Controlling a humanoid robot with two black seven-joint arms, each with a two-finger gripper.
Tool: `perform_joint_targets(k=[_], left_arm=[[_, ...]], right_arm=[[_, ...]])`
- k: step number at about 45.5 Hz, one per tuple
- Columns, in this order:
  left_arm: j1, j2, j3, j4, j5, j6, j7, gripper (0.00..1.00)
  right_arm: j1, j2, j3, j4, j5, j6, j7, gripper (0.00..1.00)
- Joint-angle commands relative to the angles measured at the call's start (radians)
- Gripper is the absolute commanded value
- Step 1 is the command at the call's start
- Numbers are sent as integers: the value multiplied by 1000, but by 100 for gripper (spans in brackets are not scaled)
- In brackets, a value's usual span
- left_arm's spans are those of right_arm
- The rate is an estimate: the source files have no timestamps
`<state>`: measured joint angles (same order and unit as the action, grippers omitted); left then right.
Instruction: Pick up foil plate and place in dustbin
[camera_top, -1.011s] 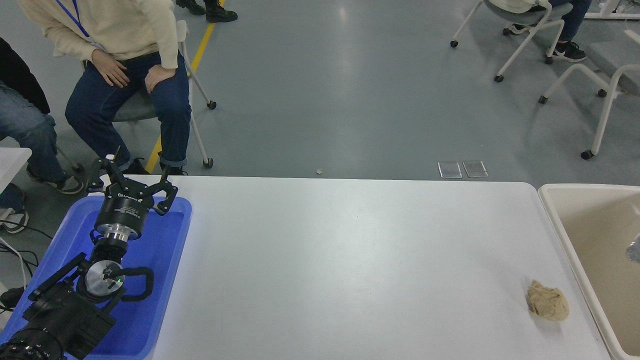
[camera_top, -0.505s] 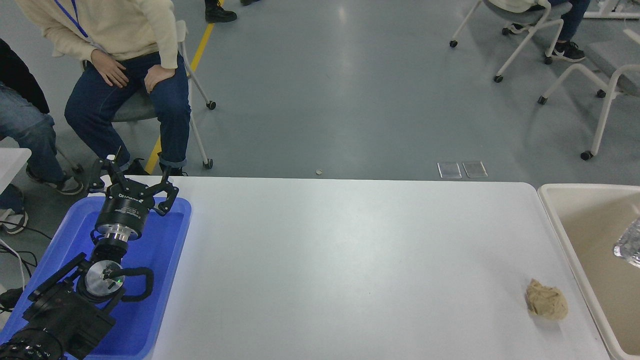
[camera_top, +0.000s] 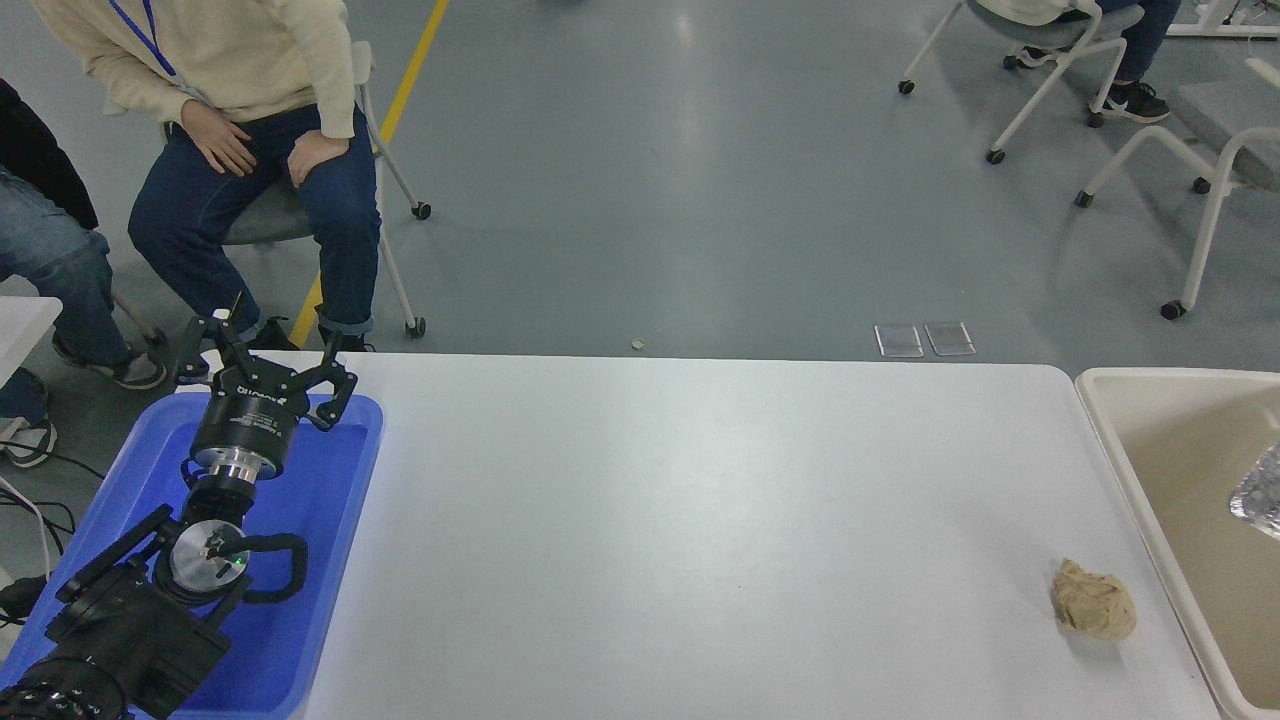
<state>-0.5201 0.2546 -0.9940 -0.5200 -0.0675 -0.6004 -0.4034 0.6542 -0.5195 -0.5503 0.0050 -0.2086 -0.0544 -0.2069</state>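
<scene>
Left end effector: the left end effector (camera_top: 262, 362) is parked over the far end of the blue tray (camera_top: 330, 520) at the tabletop's left edge, fingers spread wide, holding nothing.
Right end effector: out of view, so whether it grips anything cannot be told.
Foil plate: only a sliver of the foil plate (camera_top: 1262, 494) shows, at the picture's right edge, inside the outline of the dustbin (camera_top: 1125, 455); whether it hangs above the floor of the bin or lies on it cannot be told.
Dustbin: cream tub standing just off the tabletop's right edge, its near-left wall running alongside that edge.
Step in hand: judged to be the release, or the moment just after it, since the plate is already within the bin's rim.
Doing it well: let go only when the whole plate is inside the rim and away from the wall, then lift straight up so the crinkled foil does not catch and ride out.
Risk: foil is light and springy; it may cling to a finger or lodge on the rim.
Plate's axis: the visible piece runs roughly up and down the picture, toward the bin's far side; too little shows to name the true long axis or which face is up.
Paper ball: tan paper ball (camera_top: 1094, 600) near the tabletop's near-right corner, apart from the bin and not part of this job.
Tabletop: white tabletop (camera_top: 700, 520), bare between tray and ball.
</scene>
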Motion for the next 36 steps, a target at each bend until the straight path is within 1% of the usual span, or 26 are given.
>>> perform_joint_targets(k=[1,5,13,17,26,29,32,36], left_arm=[[0,0,0,0,0,-1,0,100],[0,0,0,0,0,-1,0,100],[0,0,0,0,0,1,0,100],[0,0,0,0,0,-1,0,100],[0,0,0,0,0,1,0,100],[0,0,0,0,0,-1,0,100],[0,0,0,0,0,-1,0,100],[0,0,0,0,0,-1,0,100]], right_arm=[[-1,-2,3,6,-6,-27,0,78],[-2,-2,4,6,-6,-27,0,81],[5,-2,6,12,-6,-28,0,81],[27,-13,7,67,-6,-27,0,81],[139,-169,0,358,-6,-27,1,83],[182,-207,-7,461,-8,-24,1,88],[237,-246,-19,556,-9,-15,1,100],[329,-296,-75,726,-9,-4,0,100]])
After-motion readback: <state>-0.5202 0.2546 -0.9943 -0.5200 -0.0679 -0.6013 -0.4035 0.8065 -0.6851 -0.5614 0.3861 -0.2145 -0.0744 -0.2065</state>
